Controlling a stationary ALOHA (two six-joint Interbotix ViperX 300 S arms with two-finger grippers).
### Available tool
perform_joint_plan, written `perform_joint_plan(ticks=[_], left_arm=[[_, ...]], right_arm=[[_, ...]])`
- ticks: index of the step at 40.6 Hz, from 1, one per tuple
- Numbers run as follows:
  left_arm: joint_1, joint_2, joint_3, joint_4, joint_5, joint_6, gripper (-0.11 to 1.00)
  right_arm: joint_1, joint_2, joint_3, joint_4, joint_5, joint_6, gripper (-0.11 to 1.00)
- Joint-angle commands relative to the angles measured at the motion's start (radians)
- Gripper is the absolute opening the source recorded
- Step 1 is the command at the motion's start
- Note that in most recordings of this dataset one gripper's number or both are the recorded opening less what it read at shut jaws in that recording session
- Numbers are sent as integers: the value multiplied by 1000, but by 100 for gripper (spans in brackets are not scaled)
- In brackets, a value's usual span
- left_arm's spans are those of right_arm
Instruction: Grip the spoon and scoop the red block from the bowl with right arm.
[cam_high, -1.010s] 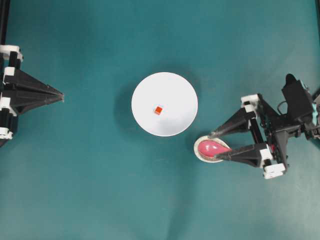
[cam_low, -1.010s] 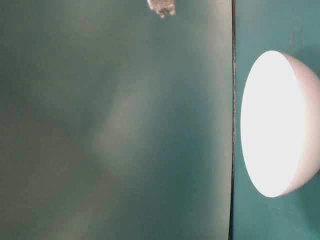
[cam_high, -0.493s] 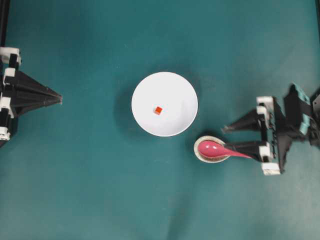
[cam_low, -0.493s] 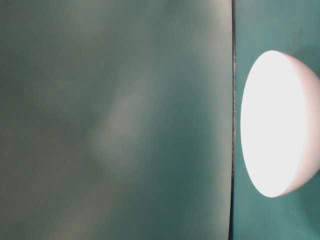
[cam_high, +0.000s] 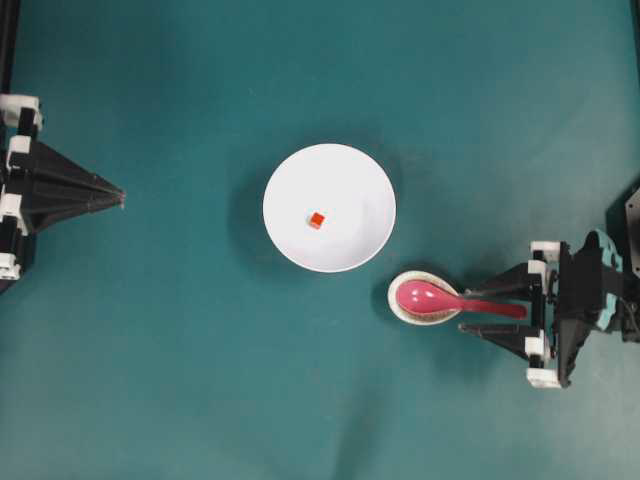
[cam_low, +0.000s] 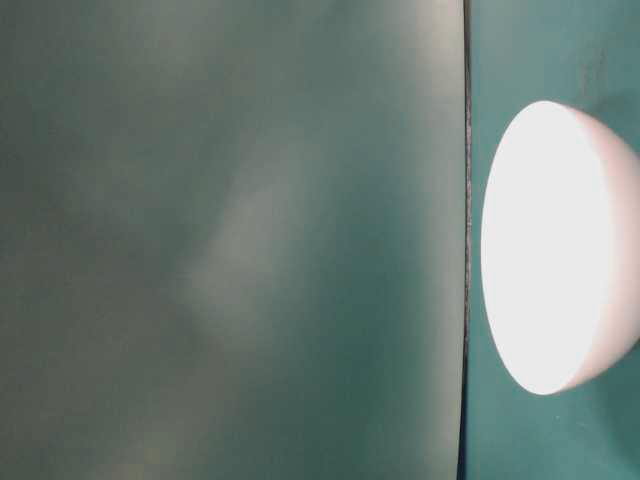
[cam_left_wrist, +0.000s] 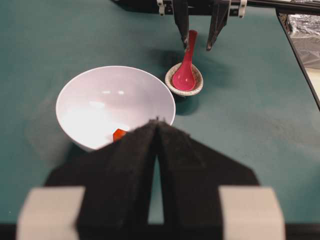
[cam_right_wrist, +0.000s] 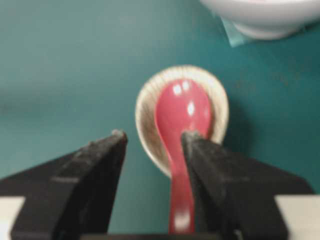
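— Where's the spoon (cam_high: 440, 298)?
— Scoop down in a small speckled dish (cam_high: 407, 313), just beside the bowl (cam_high: 329, 207) on its lower right in the overhead view. Handle sticking out toward the right edge, raised off the table (cam_high: 200, 380).

— And the right gripper (cam_high: 462, 312)?
— Spread wide, one finger (cam_right_wrist: 95, 165) on each side of the handle. From the wrist view, handle lying close against the right-hand finger, well apart from the other. Not clamped on it; can't tell whether that near finger actually touches.

— Block (cam_high: 316, 220)?
— Tiny, red-orange, sitting near the middle of the bowl floor. Partly hidden behind the left gripper (cam_left_wrist: 156, 121) from that wrist camera.

— Left gripper?
— Parked at the left edge of the overhead view, well apart from the bowl, pointing at it. Fingers pressed together to a point, nothing between them.

— Table-level view?
— Only the bowl, glaring white, lying sideways in the picture at the right; blurred green elsewhere.
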Motion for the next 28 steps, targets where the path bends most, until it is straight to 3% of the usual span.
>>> perform_joint_plan(ticks=[1, 28], left_arm=[[-3, 8, -29, 0, -5, 2, 0], [-3, 12, -28, 0, 6, -15, 0]], right_arm=[[9, -6, 11, 9, -12, -2, 54], [71, -8, 83, 8, 37, -2, 53]])
